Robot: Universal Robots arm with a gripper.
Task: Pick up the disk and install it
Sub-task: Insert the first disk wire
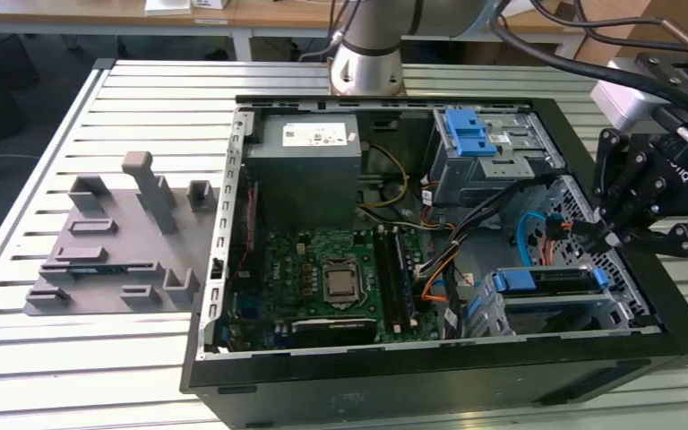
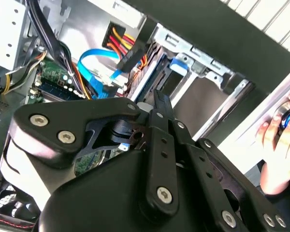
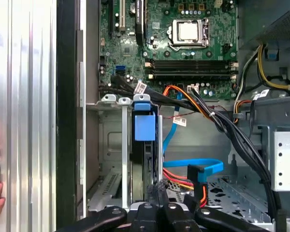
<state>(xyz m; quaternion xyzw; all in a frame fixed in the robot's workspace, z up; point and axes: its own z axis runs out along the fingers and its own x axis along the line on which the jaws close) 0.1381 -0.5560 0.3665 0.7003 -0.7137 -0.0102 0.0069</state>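
Note:
The disk sits in the lower drive cage at the front corner of the open computer case, on the exterior view's right, blue carrier edge upward. In the first wrist view the disk stands edge-on between the cage's metal rails, its blue tab showing. My gripper hangs just above that cage. Its black fingers come together at the near end of the disk in both wrist views, gripper and gripper, and look shut with nothing between them.
Blue and orange cables run beside the cage. A grey power supply, the motherboard and an upper bay with a blue latch fill the case. A grey fixture lies on the table. A person's hand rests outside the case.

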